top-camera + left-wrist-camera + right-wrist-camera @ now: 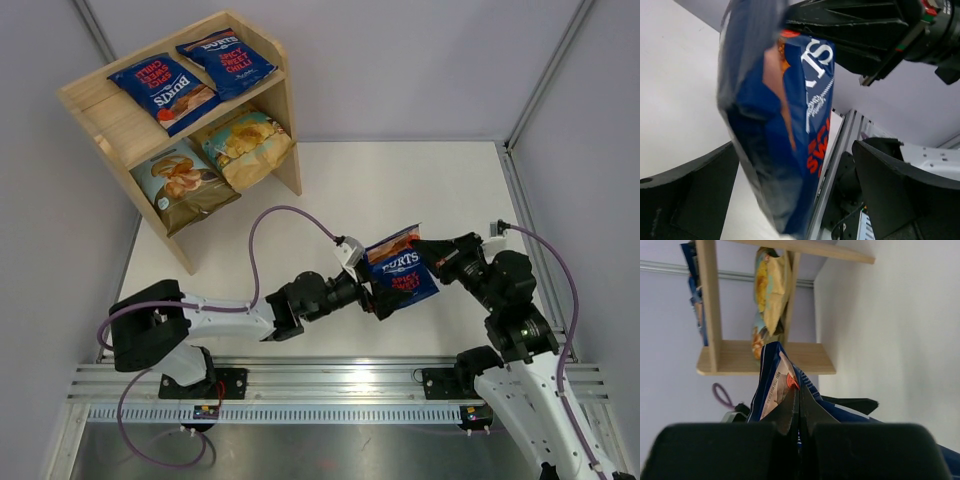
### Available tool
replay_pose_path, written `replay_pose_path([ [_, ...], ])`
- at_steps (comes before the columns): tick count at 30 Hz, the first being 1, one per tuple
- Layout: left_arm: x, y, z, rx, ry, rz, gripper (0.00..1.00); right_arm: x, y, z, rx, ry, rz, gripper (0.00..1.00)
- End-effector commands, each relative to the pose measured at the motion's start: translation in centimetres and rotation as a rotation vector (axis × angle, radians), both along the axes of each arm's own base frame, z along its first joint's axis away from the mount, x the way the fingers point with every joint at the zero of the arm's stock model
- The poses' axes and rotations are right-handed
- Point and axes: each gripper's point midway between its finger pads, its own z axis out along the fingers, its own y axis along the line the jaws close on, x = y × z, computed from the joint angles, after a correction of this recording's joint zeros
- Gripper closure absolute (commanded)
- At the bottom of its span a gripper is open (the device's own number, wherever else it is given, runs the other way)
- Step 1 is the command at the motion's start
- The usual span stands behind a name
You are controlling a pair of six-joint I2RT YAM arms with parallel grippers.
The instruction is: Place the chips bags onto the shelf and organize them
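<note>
A dark blue Burts bag (pixel 402 272) hangs above the table between both arms. My right gripper (pixel 428 250) is shut on its upper right edge; the right wrist view shows the jaws (pixel 799 410) pinched on the bag (pixel 771 385). My left gripper (pixel 378 297) is open around the bag's lower left end; in the left wrist view (pixel 795 190) the bag (pixel 785 125) sits between wide-apart fingers. The wooden shelf (pixel 100 100) stands at the far left. Two Burts bags (pixel 160 90) (pixel 226 58) lie on its top tier. The Cassava bag (pixel 182 182) and the tan-yellow bag (pixel 245 145) lean on the lower tier.
The white table (pixel 400 190) has grey walls at the back and right. An aluminium rail (pixel 330 385) runs along the near edge by the arm bases. A purple cable (pixel 270 225) arcs over the left arm.
</note>
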Motion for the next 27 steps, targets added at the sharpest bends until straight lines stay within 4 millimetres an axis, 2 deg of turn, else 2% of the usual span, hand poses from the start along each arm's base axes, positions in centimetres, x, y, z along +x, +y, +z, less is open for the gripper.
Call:
replay_pose_path([
  [1,0.7,-0.8,3.7,-0.103,-0.060,0.045,0.11,-1.6,0.8,4.4,0.168,-0.077,0.059,1.00],
  [5,0.3,0.2,5.3,-0.171,-0.061,0.060,0.74,-2.3,0.5,5.4,0.173,-0.102,0.051,1.00],
  [8,-0.2,1.4,6.8,-0.216,-0.067,0.060,0.82,-2.5,0.5,5.8,0.162,-0.120,0.060,1.00],
  [10,-0.9,1.8,7.6,-0.225,-0.078,0.027,0.84,-2.5,0.7,5.8,0.128,-0.146,0.075,0.88],
  [11,-1.3,2.2,8.4,-0.227,-0.082,0.012,0.85,-2.6,0.8,5.9,0.099,-0.166,0.087,0.74],
  [12,-1.4,2.6,8.7,-0.228,-0.084,-0.001,0.85,-2.6,0.7,5.9,0.010,-0.202,0.097,0.46],
  [13,-2.3,2.7,9.0,-0.226,-0.088,-0.055,0.85,-2.7,0.6,5.8,-0.042,-0.216,0.104,0.32],
  [14,-2.6,3.0,8.8,-0.213,-0.084,-0.079,0.85,-2.8,0.6,5.8,-0.098,-0.235,0.119,0.26],
  [15,-2.6,4.2,9.7,-0.231,-0.093,-0.096,0.85,-2.8,0.6,5.1,-0.160,-0.230,0.137,0.23],
  [16,-3.7,4.5,9.8,-0.232,-0.086,-0.170,0.86,-3.4,0.8,6.1,-0.247,-0.316,0.183,0.22],
  [18,-3.6,6.3,10.6,-0.239,-0.087,-0.187,0.86,-4.3,1.4,6.5,-0.307,-0.383,0.258,0.21],
  [19,-4.5,6.7,11.1,-0.238,-0.099,-0.237,0.86,-4.9,1.8,7.1,-0.323,-0.435,0.302,0.22],
  [20,-4.5,7.0,10.4,-0.200,-0.080,-0.242,0.86,-6.5,2.9,7.6,-0.300,-0.483,0.412,0.22],
  [21,-4.5,7.4,10.6,-0.189,-0.080,-0.245,0.86,-7.2,3.5,8.9,-0.281,-0.560,0.455,0.22],
  [22,-5.2,8.0,11.9,-0.195,-0.111,-0.272,0.86,-8.7,4.2,9.0,-0.236,-0.583,0.546,0.22],
  [23,-5.4,8.1,11.4,-0.164,-0.098,-0.286,0.85,-9.3,4.5,9.5,-0.217,-0.610,0.573,0.22],
  [25,-6.1,8.4,12.4,-0.152,-0.106,-0.329,0.85,-10.0,4.7,10.4,-0.202,-0.672,0.604,0.22],
  [27,-6.9,8.6,12.4,-0.132,-0.092,-0.371,0.84,-11.2,5.2,11.2,-0.181,-0.740,0.681,0.22],
])
